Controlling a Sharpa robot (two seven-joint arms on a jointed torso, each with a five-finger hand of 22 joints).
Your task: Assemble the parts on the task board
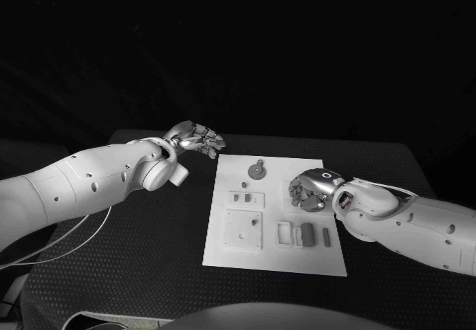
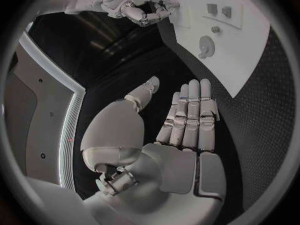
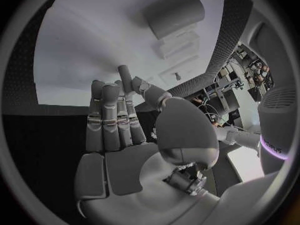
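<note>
Grey peg (image 3: 124, 74) pinched in right hand (image 1: 309, 192) above white task board (image 1: 230, 253); left hand (image 1: 197, 139) flat, empty. Best kept upright, lowered slowly.

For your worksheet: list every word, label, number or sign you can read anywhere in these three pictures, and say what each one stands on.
No text can be read in any view.
Task board: no readable print; the grey parts bear no marks.
Right hand: a small lit ring on its back, not a letter or number.
Left hand: no markings.
</note>
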